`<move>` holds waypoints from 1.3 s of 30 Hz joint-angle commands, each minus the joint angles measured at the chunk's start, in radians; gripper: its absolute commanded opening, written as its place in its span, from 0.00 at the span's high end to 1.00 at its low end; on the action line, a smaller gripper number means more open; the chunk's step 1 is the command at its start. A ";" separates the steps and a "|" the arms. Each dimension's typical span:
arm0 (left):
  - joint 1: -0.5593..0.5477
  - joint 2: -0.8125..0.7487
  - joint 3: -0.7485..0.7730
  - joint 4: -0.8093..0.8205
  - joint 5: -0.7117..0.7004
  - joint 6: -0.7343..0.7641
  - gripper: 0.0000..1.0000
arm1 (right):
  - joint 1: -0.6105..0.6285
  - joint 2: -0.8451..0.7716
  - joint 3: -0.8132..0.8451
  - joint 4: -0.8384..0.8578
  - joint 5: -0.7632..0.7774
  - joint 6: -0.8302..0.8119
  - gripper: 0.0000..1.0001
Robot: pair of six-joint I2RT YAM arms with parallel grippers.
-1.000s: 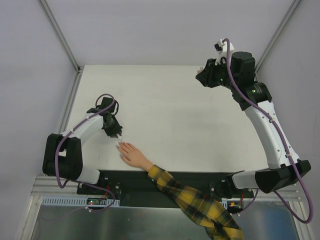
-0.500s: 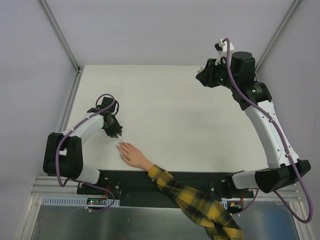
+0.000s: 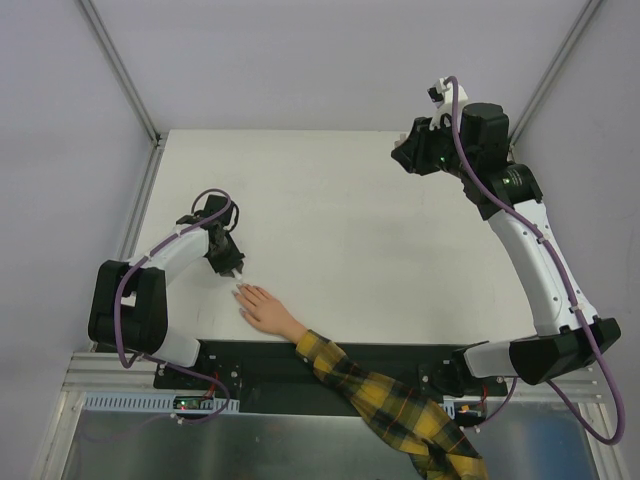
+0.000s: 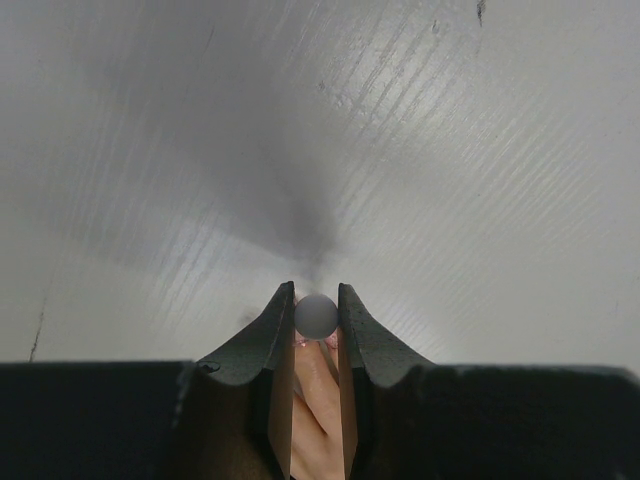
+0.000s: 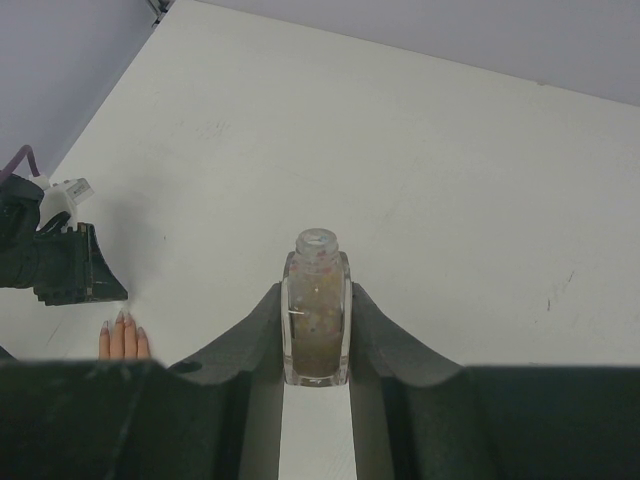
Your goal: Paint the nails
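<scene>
A small flesh-coloured hand [image 3: 263, 311] with a yellow-and-dark plaid sleeve [image 3: 390, 400] lies flat near the table's front edge. Its nails [image 3: 239, 290] point up and left. My left gripper [image 3: 233, 270] hovers right at those fingertips, shut on a round grey brush cap [image 4: 316, 315]. In the left wrist view the hand's fingers [image 4: 312, 400] show below the cap, between the jaws; the brush tip is hidden. At the far right my right gripper [image 3: 405, 158] is raised, shut on an uncapped glass polish bottle [image 5: 317, 305]. The right wrist view also shows the nails [image 5: 120, 321].
The white table [image 3: 340, 230] is bounded by a metal frame rail [image 3: 140, 205] on the left and grey walls. The sleeve crosses the black base plate [image 3: 300, 365] between the two arm bases.
The left arm has shifted very slightly, with its gripper still at the fingertips. The right arm and the bottle have not moved.
</scene>
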 commanded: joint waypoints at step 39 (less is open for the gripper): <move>0.008 -0.060 -0.005 0.046 0.092 0.032 1.00 | -0.008 -0.031 0.009 0.066 -0.040 0.029 1.00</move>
